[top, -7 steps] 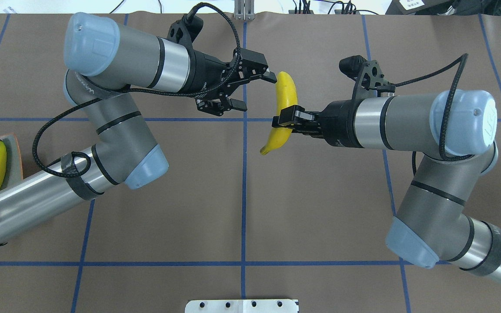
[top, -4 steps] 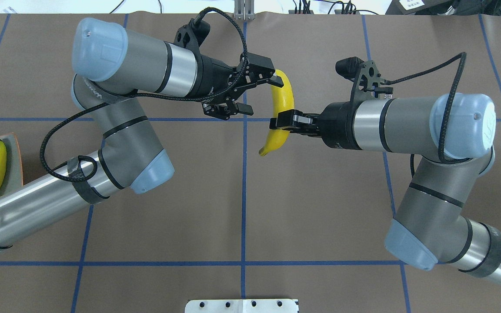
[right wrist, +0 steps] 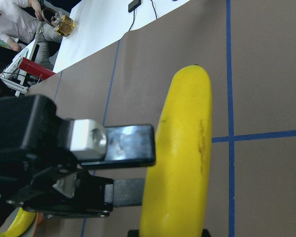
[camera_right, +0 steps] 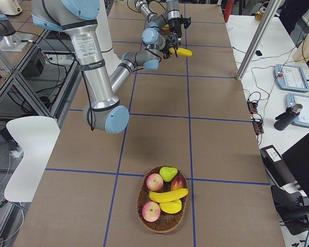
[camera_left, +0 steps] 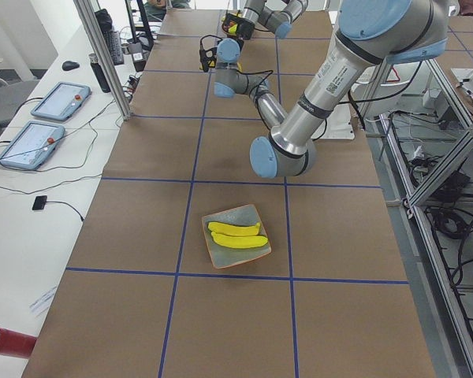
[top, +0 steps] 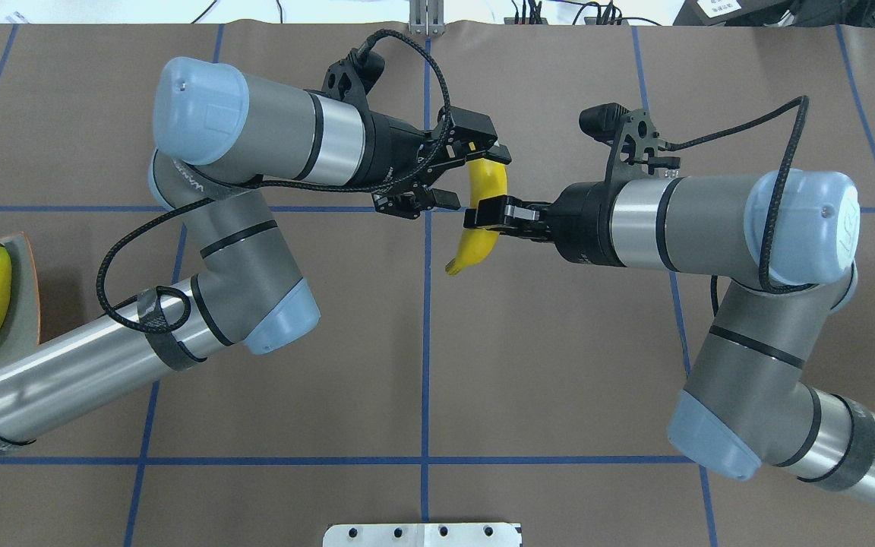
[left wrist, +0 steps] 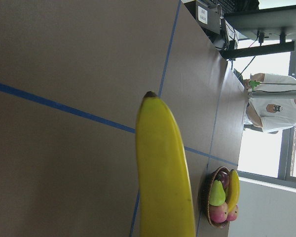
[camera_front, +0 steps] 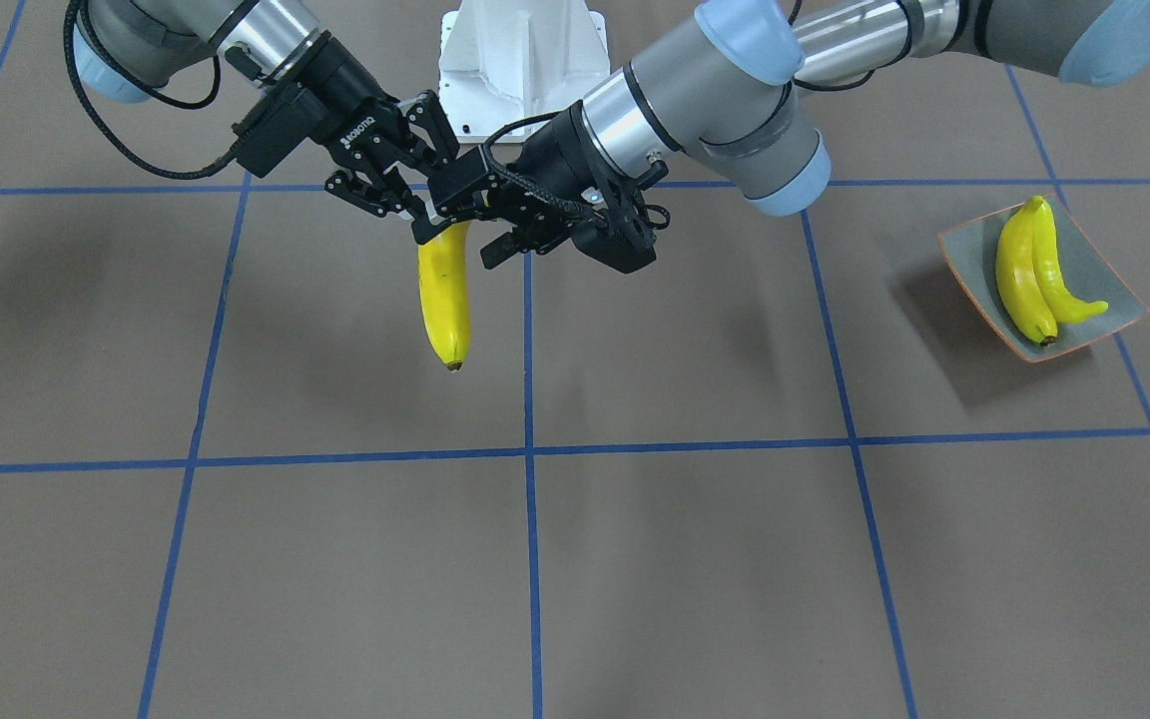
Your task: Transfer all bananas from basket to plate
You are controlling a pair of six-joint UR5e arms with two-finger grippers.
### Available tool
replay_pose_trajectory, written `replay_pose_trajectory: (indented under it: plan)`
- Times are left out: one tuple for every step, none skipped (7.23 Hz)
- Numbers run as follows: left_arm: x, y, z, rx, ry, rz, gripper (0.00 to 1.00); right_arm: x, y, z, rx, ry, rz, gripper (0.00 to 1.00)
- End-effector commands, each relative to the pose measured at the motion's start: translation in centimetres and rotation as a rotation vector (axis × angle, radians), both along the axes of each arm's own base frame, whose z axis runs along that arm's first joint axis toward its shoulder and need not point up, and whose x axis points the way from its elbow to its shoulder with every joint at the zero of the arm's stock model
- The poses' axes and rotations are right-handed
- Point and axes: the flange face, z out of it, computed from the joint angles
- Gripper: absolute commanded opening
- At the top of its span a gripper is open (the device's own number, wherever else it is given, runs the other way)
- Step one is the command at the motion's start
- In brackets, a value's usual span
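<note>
My right gripper (top: 481,216) is shut on the middle of a bright yellow banana (top: 485,190) and holds it in the air over the table's far centre. The banana also shows in the front view (camera_front: 445,295), hanging tip down. My left gripper (top: 474,178) is open, its fingers straddling the banana's far end. The grey-green plate (top: 23,273) with an orange rim sits at the left edge and holds two bananas (camera_front: 1029,265). The basket (camera_right: 162,221) on the right holds one more banana (camera_right: 169,195).
The wicker basket also holds apples and a pear (camera_right: 168,173). Blue tape lines cross the brown table. Both arms meet over the centre line. A white mounting plate (top: 422,534) sits at the near edge.
My left arm has moved right, bringing its open fingers around the banana's far end. My right gripper has shifted slightly left with the banana, still shut on it.
</note>
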Motion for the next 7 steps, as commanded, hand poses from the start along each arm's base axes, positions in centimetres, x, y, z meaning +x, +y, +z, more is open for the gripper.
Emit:
replay_pose_trajectory:
  plan:
    - [0.09, -0.05, -0.14, 0.001, 0.001, 0.000, 0.87, -0.25, 0.31, -0.06, 0.003, -0.002, -0.007, 0.00]
    - [0.19, 0.00, -0.28, 0.002, 0.003, 0.001, 0.86, -0.25, 0.31, -0.14, 0.004, -0.003, -0.007, 0.00]
    - [0.18, 0.01, -0.39, 0.003, 0.004, 0.001, 0.84, -0.18, 0.36, -0.49, 0.010, -0.012, -0.007, 0.00]
    - [0.50, 0.01, -0.27, 0.000, 0.000, 0.003, 0.83, -0.19, 0.45, -0.63, 0.011, -0.014, -0.009, 0.00]
    - [0.49, 0.04, -0.28, 0.001, 0.001, 0.004, 0.76, -0.19, 0.45, -0.55, 0.011, -0.013, -0.009, 0.00]
    - [0.55, 0.12, -0.29, 0.002, 0.003, 0.006, 0.38, -0.19, 0.47, -0.55, 0.010, -0.013, -0.010, 0.00]
    - [0.42, 0.33, -0.35, 0.016, 0.019, 0.006, 0.00, -0.25, 0.53, -0.55, 0.022, -0.009, -0.012, 0.00]
